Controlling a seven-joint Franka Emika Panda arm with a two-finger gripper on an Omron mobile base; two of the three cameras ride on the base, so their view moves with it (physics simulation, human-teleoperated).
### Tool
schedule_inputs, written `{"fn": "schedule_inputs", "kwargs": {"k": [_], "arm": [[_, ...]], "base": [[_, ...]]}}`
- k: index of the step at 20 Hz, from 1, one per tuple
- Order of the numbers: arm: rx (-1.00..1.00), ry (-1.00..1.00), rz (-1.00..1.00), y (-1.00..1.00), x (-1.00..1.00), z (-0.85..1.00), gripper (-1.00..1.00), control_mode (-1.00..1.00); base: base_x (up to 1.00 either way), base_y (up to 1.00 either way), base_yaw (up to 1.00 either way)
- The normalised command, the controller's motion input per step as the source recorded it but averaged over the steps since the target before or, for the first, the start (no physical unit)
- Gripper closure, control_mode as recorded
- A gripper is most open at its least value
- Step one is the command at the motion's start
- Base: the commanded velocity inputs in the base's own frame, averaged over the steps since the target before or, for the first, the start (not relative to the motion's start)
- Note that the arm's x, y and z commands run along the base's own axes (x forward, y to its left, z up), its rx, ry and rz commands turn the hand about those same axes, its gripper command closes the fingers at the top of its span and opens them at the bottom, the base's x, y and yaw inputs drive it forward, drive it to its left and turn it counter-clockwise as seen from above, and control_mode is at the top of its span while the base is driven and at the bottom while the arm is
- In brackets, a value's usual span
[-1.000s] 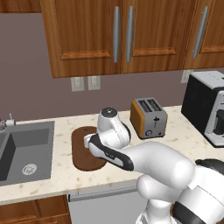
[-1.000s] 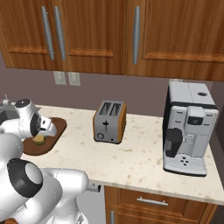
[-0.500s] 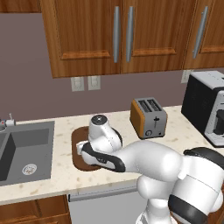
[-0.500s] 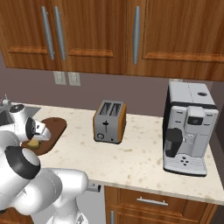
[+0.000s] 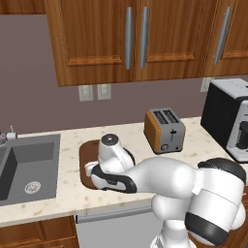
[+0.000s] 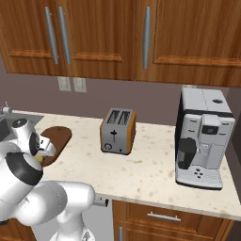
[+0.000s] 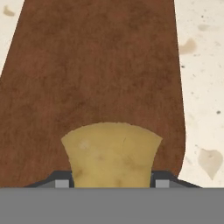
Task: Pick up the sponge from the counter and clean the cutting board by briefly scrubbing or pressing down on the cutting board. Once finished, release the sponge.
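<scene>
My gripper [image 7: 112,183] clamps the sponge [image 7: 111,155] low over the cutting board [image 7: 96,74], near its right edge; pressing crookedly could, I judge, skid sponge onto the counter [image 7: 203,87].

Glossy white arm [image 5: 169,179], dark joint bands

My arm reaches forward toward 10 o'clock in the left base view, elbow bent, wrist tipped down; my tool [image 7: 112,181] is clamped on the sponge [image 7: 111,155], a fingertip at each side
</scene>
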Motion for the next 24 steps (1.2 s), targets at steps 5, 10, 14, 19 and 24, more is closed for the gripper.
{"fn": "schedule_inputs", "kwargs": {"k": [5, 10, 14, 19, 24], "arm": [[0.0, 0.0, 0.0, 0.0, 0.0, -0.05, 1.0, -1.0], [0.0, 0.0, 0.0, 0.0, 0.0, 0.0, 1.0, -1.0], [0.0, 0.0, 0.0, 0.0, 0.0, -0.13, 1.0, -1.0], [0.0, 0.0, -0.01, 0.0, 0.06, -0.13, 1.0, -1.0], [0.0, 0.0, 0.0, 0.0, 0.07, -0.06, 1.0, -1.0]], "base": [[0.0, 0.0, 0.0], [0.0, 0.0, 0.0], [0.0, 0.0, 0.0], [0.0, 0.0, 0.0], [0.0, 0.0, 0.0]]}}
